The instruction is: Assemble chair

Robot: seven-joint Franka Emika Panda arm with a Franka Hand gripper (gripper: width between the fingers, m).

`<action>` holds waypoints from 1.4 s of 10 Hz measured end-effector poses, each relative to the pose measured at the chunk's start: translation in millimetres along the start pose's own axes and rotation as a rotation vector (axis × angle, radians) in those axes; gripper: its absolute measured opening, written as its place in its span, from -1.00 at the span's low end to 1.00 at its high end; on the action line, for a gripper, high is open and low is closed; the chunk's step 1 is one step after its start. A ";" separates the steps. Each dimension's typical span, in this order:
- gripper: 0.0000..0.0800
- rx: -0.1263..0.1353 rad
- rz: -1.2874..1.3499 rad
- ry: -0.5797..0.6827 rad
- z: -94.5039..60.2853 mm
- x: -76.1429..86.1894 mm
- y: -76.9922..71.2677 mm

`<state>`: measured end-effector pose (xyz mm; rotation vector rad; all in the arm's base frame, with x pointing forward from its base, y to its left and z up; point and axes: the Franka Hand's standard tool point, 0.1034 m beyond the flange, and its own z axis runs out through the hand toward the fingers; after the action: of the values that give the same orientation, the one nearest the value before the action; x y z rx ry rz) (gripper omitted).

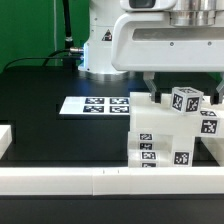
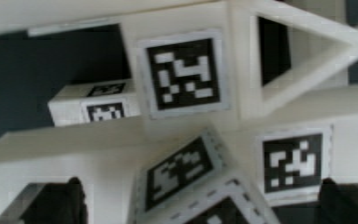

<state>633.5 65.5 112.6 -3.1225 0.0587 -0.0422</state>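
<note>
The chair parts [image 1: 152, 130] are chunky white pieces with black-and-white tags, clustered against the front rail at the exterior view's right. Tagged blocks [image 1: 186, 100] sit on top of the cluster. My gripper [image 1: 165, 88] hangs directly over them, its fingers reaching down to the topmost pieces. In the wrist view the dark fingers [image 2: 51, 200] stand wide apart, one on each side of a tagged white part [image 2: 202, 185], with gaps showing beside it. The gripper [image 2: 197, 205] looks open around that part. More tagged faces [image 2: 181, 70] and a ribbed panel [image 2: 300, 40] lie beyond.
The marker board [image 1: 95, 105] lies flat on the black table to the exterior view's left of the parts. A long white rail [image 1: 100, 180] runs along the front edge and a short one [image 1: 5, 140] sits at the left. The robot base [image 1: 105, 45] stands behind.
</note>
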 end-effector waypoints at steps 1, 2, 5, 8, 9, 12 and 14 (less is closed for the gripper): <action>0.62 -0.009 -0.078 0.000 0.1 -0.1 0.5; 0.62 -0.017 -0.151 -0.001 0.1 -0.1 1.3; 0.57 -0.017 -0.179 -0.001 0.1 0.1 2.6; -0.29 -0.017 -0.178 -0.001 0.0 0.1 2.8; -0.29 -0.016 -0.157 -0.001 0.1 0.1 2.7; -0.29 -0.014 0.037 0.000 0.1 0.1 2.3; -0.29 -0.011 0.222 0.001 0.0 0.1 2.2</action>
<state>633.5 63.4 112.5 -3.1051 0.4053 -0.0407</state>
